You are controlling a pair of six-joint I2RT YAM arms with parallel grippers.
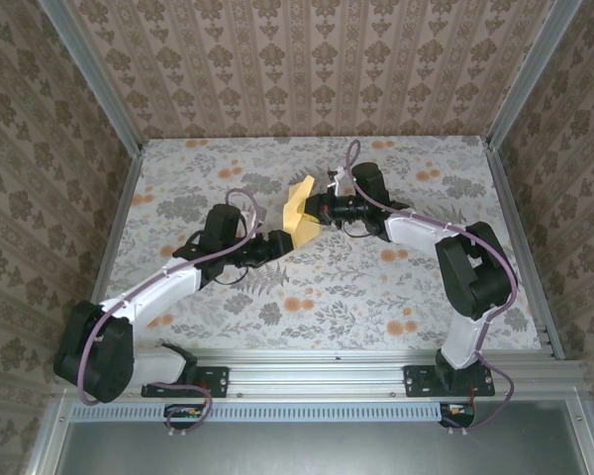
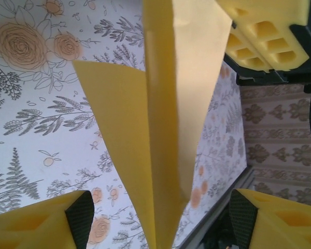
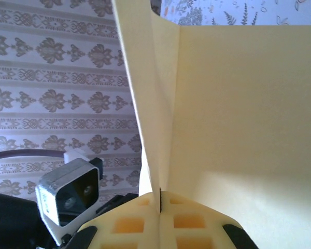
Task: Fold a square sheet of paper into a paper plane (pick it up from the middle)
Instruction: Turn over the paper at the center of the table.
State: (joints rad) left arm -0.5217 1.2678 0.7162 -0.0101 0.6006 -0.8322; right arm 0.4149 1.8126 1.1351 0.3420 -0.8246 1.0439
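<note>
While the right gripper (image 1: 320, 210) clamps its yellow fingers (image 2: 259, 36) together on the paper plane (image 1: 299, 213), the left gripper (image 1: 277, 240) stands with jaws wide apart. One finger sits on each side of the paper's narrow end, and neither pad (image 2: 83, 212) visibly touches it. The right wrist view shows the closed jaws pinching the sheet's centre fold (image 3: 159, 199), with one broad flap (image 3: 238, 114) spreading to the right. The left arm's wrist camera (image 3: 67, 194) sits just beside it. The plane is held off the floral cloth (image 1: 356, 287), above its middle and toward the back. The two arms meet there nose to nose, so each one blocks the other's straight path forward. Bare cloth lies open on every side. The wallpapered back wall (image 1: 307, 59), the aluminium corner posts (image 1: 89, 74) and the front rail (image 1: 376, 361) all stand well apart from the paper.
</note>
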